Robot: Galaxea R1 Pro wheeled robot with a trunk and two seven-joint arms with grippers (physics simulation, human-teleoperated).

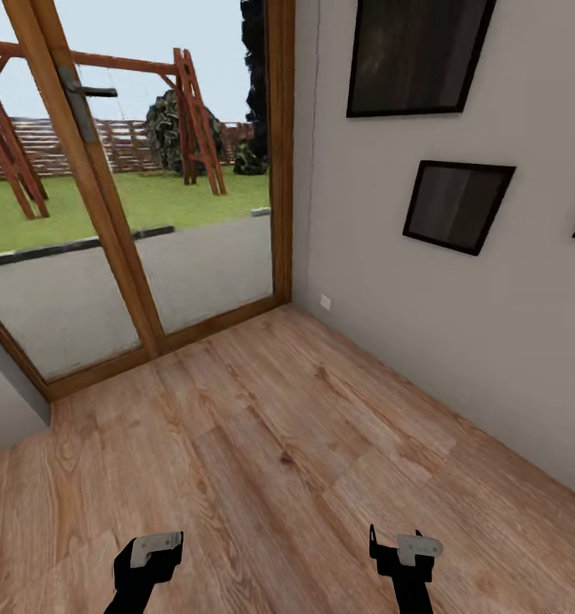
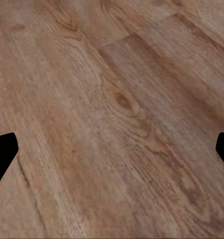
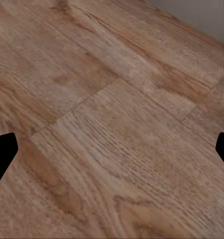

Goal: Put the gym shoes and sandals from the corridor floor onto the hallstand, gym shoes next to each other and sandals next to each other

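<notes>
The gym shoes, the sandals and the hallstand are out of view. The corridor floor [image 1: 279,443] of light brown wood planks stretches ahead of me to a glass door. In the head view my left gripper [image 1: 151,554] and right gripper [image 1: 403,550] hang low over the planks at the near edge. The left wrist view has the left gripper [image 2: 112,149] open, its dark fingertips [image 2: 2,154] far apart over bare floor [image 2: 117,99]. My right gripper [image 3: 112,149] is open in the same way in the right wrist view, with only planks [image 3: 117,129] between its fingers.
A wood-framed glass door [image 1: 108,222] with a handle [image 1: 87,92] closes the corridor's far left; a lawn lies beyond it. A light grey wall [image 1: 424,307] with dark framed pictures [image 1: 456,205] runs along the right. A small white socket [image 1: 325,302] sits low on it.
</notes>
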